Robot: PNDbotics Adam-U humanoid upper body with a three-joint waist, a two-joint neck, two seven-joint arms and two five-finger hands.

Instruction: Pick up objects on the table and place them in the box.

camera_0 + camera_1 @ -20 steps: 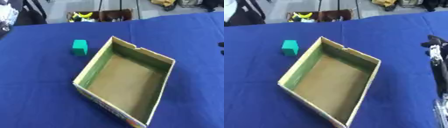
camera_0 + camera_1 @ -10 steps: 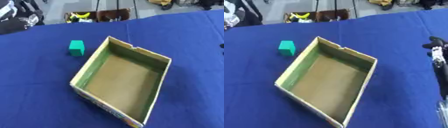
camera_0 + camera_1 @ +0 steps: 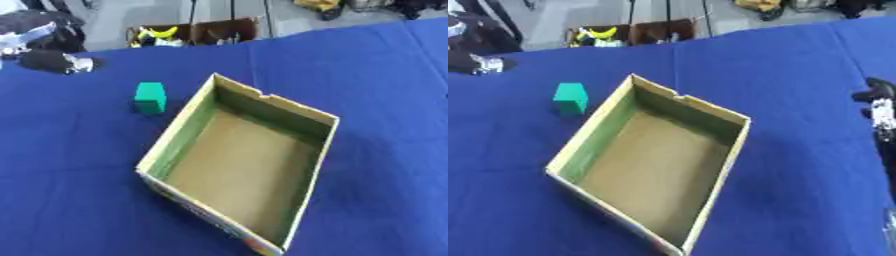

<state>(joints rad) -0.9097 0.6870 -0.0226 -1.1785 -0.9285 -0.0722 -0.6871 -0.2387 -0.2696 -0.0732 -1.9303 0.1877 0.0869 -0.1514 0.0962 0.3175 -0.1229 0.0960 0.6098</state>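
We see the desk (image 3: 385,75) covered in blue cloth, with the open cardboard box (image 3: 311,170) lying askew near the middle, its brown floor bare and its inner left wall greenish. Just beside its far left wall, apart from it, stands the small green block (image 3: 150,97) on the cloth. Nothing lies between block and box.

Our left hand (image 3: 44,60) shows at the upper left, dark and blurred, over the desk's far left edge and well apart from the block; we cannot tell how its fingers stand. Our right hand (image 3: 878,107) shows only at the right edge of the right eye view, a dark and silver shape above the cloth, well apart from the box; its fingers are too blurred to judge.

Beyond the desk's far edge stand brown crates (image 3: 197,32) on the floor, one with something yellow (image 3: 157,34) in it.

Against half a second ago, the left hand has come further into view at the upper left. Block and box lie in the same relation to each other as before.
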